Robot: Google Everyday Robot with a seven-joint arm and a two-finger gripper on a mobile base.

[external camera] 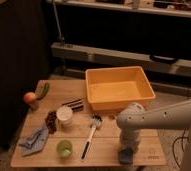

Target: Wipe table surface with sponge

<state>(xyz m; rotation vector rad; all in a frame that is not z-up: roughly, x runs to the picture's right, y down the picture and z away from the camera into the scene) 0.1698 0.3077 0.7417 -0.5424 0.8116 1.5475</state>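
Sponge (125, 159), bluish, lay at the bench's (105, 153) front right corner, directly under the gripper (125, 153), which pointed straight down onto it; whether it was clasped could not be told. Open wood stretched leftward toward the dish brush (89, 137).

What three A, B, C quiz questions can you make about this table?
1. Where is the claw? A high above everything; B low at the table's front right edge; C at its back left corner.
2. How many cups? A one; B two; C four.
3. The dish brush is: A lying flat; B standing upright; C hanging.
Answers: B, the claw points down at the front right edge; B, a white cup and a green cup; A, it lies on the wood.
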